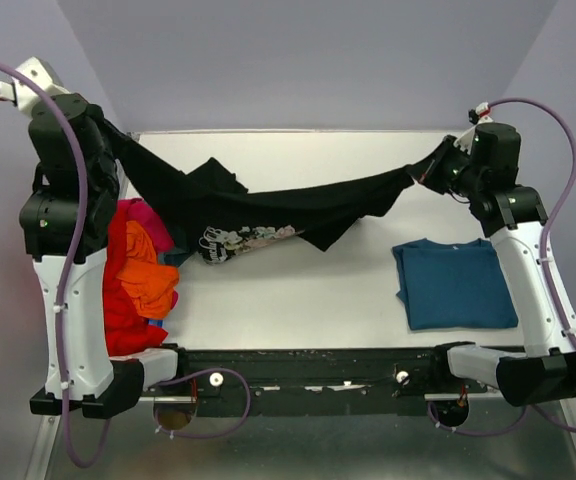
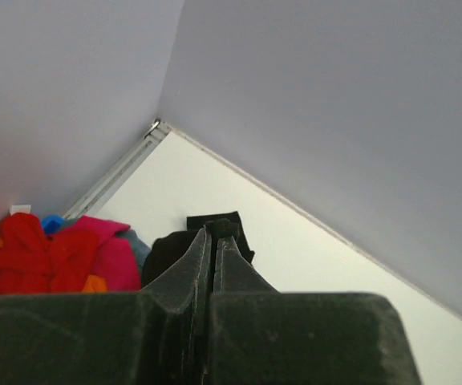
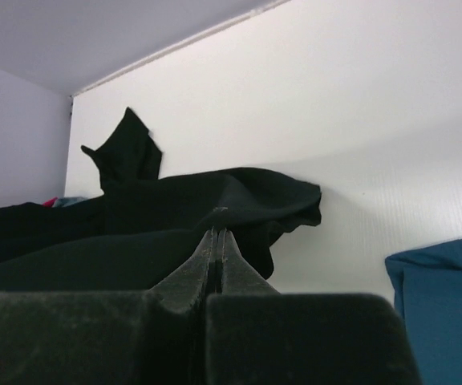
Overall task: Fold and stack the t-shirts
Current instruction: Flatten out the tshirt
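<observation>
Nearest the arm bases, a folded teal-blue cloth t-shirt (image 1: 455,283) lies flat on the right of the white table (image 1: 288,300). At the left edge a red t-shirt (image 1: 118,300), an orange t-shirt (image 1: 150,278) and a pink t-shirt (image 1: 148,220) sit crumpled in one heap. Farther back both arms rear up and spread wide, the left gripper (image 1: 116,135) and right gripper (image 1: 428,172) each pinched tight on one end of the black soft-cloth t-shirt (image 1: 288,205), which sags between them over the table, its pink-and-white rose print (image 1: 248,240) hanging lowest, any lettering too small to read.
</observation>
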